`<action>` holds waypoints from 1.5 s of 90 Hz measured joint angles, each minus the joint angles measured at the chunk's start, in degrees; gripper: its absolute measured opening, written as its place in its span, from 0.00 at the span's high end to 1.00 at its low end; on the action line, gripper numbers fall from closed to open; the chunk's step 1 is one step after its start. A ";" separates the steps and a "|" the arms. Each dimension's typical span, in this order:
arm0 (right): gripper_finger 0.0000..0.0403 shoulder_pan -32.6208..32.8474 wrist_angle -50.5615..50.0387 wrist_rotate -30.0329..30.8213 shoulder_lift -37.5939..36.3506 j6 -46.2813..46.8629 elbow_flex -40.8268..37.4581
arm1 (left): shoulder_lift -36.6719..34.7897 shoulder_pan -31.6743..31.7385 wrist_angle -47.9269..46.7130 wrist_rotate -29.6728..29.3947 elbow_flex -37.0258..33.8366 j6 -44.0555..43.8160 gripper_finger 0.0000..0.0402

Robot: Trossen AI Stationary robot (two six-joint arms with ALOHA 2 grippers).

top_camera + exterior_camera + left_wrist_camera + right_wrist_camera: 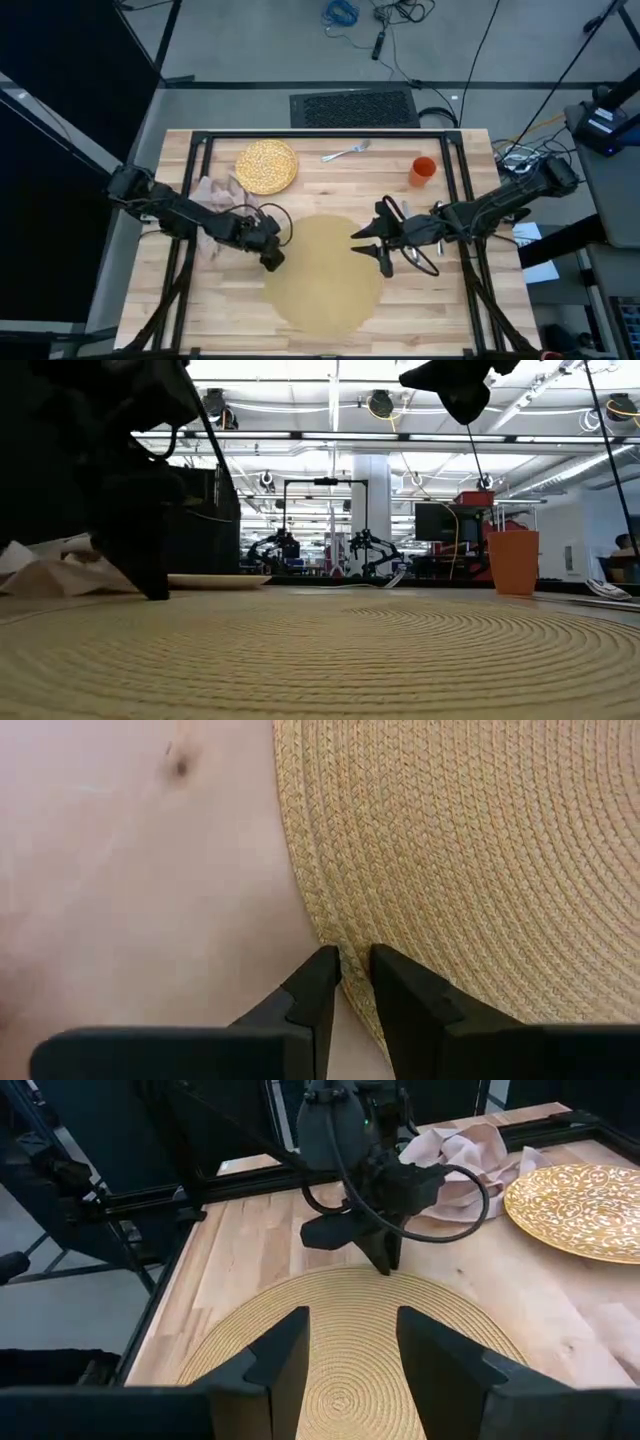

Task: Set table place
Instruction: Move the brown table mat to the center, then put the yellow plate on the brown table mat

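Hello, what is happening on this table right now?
Two dark robot arms are working at a light wooden table. The left claw is down at the edge of the big round tan woven placemat, its fingers almost closed around the rim. The right claw hangs open above the mat's other side. The yellow speckled plate, crumpled beige cloth napkin, silver fork and small orange cup wait near the far edge, not yet placed on the mat.

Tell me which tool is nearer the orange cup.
Right. The right tool hovers over the placemat's edge, nearer the orange cup; the left tool is down at the placemat's opposite edge.
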 joint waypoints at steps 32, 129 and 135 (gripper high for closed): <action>0.65 -0.43 -0.13 0.02 0.00 0.25 0.00 | -1.38 -0.23 -1.00 0.92 1.98 2.81 0.86; 0.65 -8.09 -3.93 -0.26 0.00 -2.19 0.00 | -31.60 28.79 -11.34 -8.06 10.80 16.30 0.86; 0.65 -9.95 -3.92 -0.60 -0.01 -2.66 0.00 | -31.12 34.54 -8.21 -2.46 10.80 18.73 0.86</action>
